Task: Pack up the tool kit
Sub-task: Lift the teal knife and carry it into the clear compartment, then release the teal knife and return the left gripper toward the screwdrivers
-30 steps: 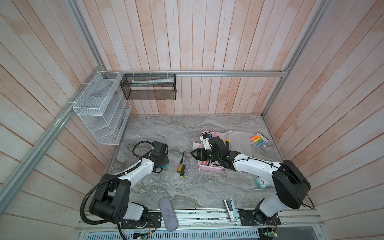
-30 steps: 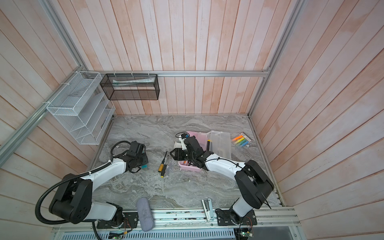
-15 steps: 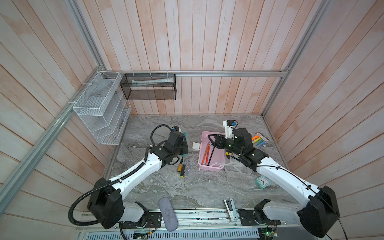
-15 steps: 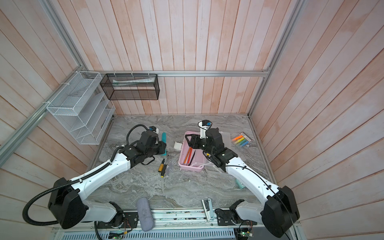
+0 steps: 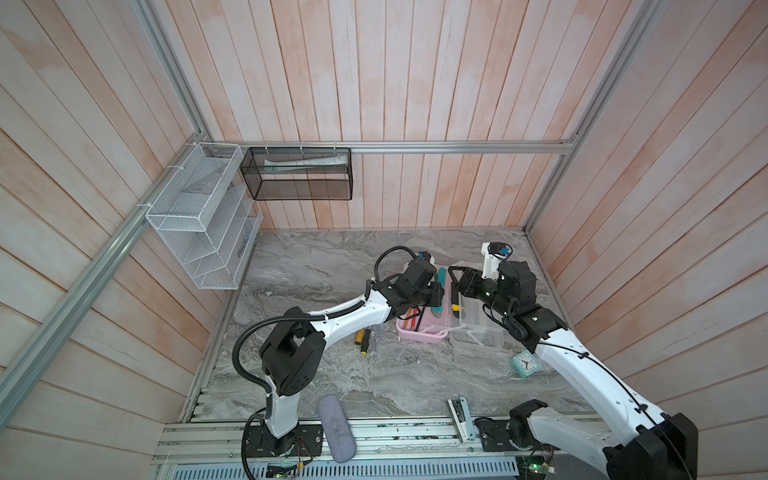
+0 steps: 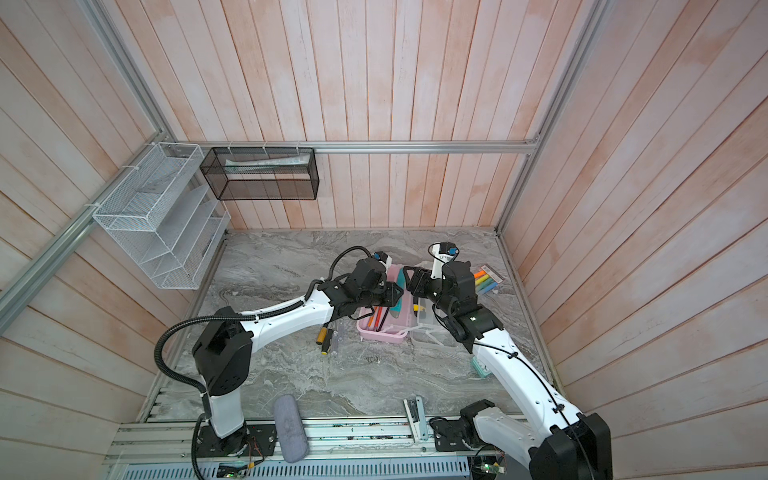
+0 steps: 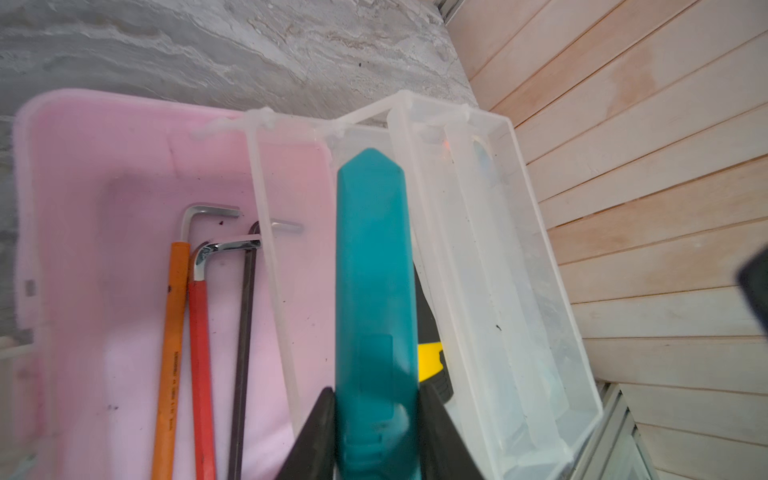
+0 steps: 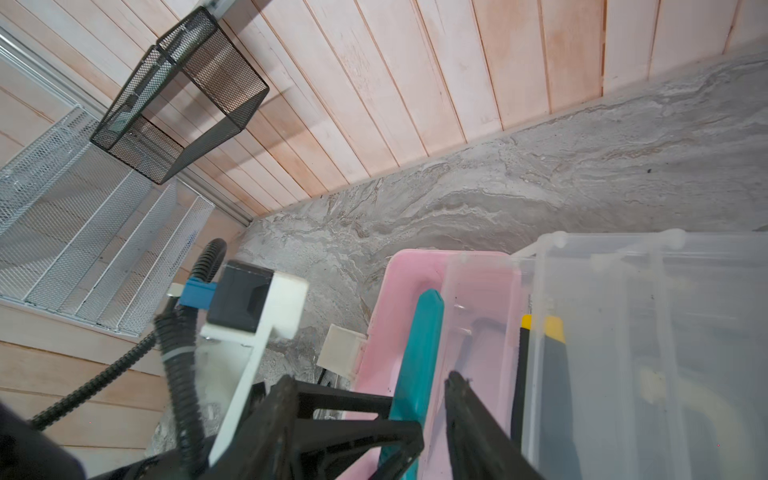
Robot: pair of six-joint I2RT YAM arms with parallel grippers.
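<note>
Jaws of the left gripper (image 7: 376,390) are pinched on the near end of the teal tool (image 7: 374,249), and its pointed tip aims straight away from the wrist. The tool's long axis runs parallel to the long walls of the pink box (image 7: 104,158), in line with the 3 hex keys (image 7: 199,332) already lying inside. It sits over the box's edge strip nearest the frosted lid (image 7: 498,291), which lies open flat beside the box. The box is therefore directly below the tool, not off to a side. My reading is that the coming move is a short descent and release, with no turn needed. Whether the tool already touches the floor of the box I cannot tell. A black-yellow tool (image 7: 430,357) lies just beyond it at the seam between box and lid.

The right gripper (image 8: 369,376) hangs just beside, jaws spread and clamping nothing. The teal tool shows in the gap between them. The left arm is plainly the one on the job.

In a top view, 2 screwdrivers (image 5: 362,338) with yellow and black handles lie unpacked on the table (image 5: 311,266), near the box on the left arm's side.

Small dark print runs along the orange sleeve of 1 hex key, too blurred to read. No brand or label is legible anywhere else.
</note>
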